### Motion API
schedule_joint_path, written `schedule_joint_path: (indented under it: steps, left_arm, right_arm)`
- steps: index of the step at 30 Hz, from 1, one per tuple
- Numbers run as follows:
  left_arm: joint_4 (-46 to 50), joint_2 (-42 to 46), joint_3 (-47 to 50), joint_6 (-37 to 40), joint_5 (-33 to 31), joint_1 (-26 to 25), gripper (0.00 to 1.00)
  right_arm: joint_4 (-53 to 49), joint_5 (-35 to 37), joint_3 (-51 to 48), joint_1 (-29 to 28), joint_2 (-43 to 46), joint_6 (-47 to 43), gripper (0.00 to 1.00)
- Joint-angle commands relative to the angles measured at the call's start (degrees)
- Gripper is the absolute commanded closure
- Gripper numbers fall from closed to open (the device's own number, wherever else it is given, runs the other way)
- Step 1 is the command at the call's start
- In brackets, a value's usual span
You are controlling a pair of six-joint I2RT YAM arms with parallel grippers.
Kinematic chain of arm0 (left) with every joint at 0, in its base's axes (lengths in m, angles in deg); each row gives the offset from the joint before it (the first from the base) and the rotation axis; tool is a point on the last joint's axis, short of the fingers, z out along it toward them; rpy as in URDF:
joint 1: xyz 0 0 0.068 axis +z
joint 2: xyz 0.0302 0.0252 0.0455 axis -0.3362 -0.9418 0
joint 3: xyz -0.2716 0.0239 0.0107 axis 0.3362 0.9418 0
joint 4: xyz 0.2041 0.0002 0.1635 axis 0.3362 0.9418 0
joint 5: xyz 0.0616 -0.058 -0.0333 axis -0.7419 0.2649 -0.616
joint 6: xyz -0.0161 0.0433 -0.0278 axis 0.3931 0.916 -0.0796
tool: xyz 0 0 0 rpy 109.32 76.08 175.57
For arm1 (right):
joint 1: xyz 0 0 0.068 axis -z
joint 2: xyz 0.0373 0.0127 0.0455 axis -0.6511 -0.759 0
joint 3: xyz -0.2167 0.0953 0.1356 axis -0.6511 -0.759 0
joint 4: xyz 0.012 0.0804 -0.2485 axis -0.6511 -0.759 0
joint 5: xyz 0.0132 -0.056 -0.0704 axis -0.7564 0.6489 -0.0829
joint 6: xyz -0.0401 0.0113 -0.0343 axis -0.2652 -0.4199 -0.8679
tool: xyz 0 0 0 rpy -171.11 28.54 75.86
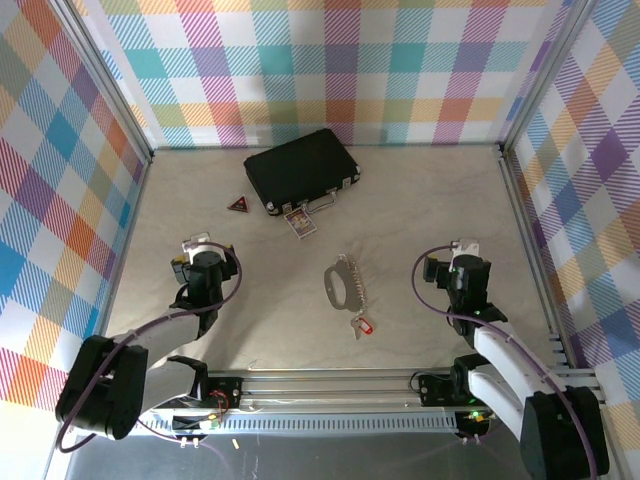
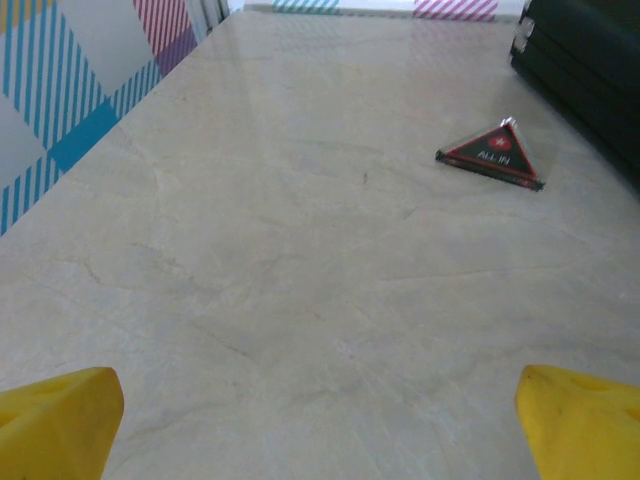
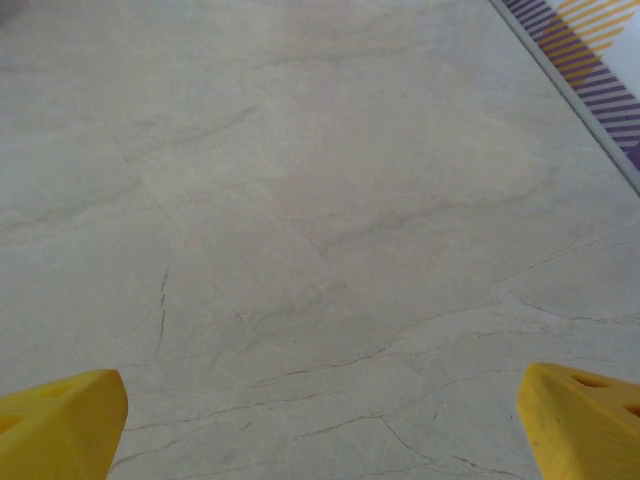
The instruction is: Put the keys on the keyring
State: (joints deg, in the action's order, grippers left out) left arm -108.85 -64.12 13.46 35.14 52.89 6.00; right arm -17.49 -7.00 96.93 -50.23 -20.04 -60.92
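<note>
A pair of handcuffs, a silver oval loop with a short chain, lies flat near the middle of the table. Just below it lies the small silver key with its red tag [image 1: 361, 327]. My left gripper [image 1: 197, 244] hovers to the left of them, open, its yellow fingertips [image 2: 60, 420] wide apart over bare tabletop. On the other side my right gripper [image 1: 465, 247] is open too, its yellow fingertips [image 3: 580, 420] spread over bare marble. Neither gripper touches the handcuffs or the key.
A black case [image 1: 300, 168] with a metal handle lies at the back centre, and its corner [image 2: 585, 70] shows in the left wrist view. A dark red triangular badge [image 1: 238, 204] [image 2: 492, 155] lies left of it, a small picture card [image 1: 300, 222] in front. Plaid walls enclose the table.
</note>
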Motion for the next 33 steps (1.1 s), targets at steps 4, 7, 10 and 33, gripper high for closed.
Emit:
schedule_joint_path:
  steps: [4, 7, 10, 33]
  left_arm:
    - [-12.41, -5.78, -0.67, 2.72, 1.37, 1.33, 0.0]
    - [-16.65, -8.28, -0.6, 3.58, 2.2, 1.39, 0.0]
    - [-21.04, -10.9, -0.59, 4.99, 2.93, 1.53, 0.0]
    - [-35.75, -24.6, -0.33, 6.92, 8.81, 3.65, 0.0]
  right_arm:
    - [13.19, -2.87, -0.74, 1.55, -4.2, -2.7, 0.01]
    - [15.93, -3.67, -0.02, 2.5, -7.32, -2.85, 0.01]
    - [18.02, -3.89, 0.9, 2.84, -10.25, -2.74, 0.01]
    - [31.94, -8.7, 5.3, 7.18, -24.69, -1.13, 0.01]
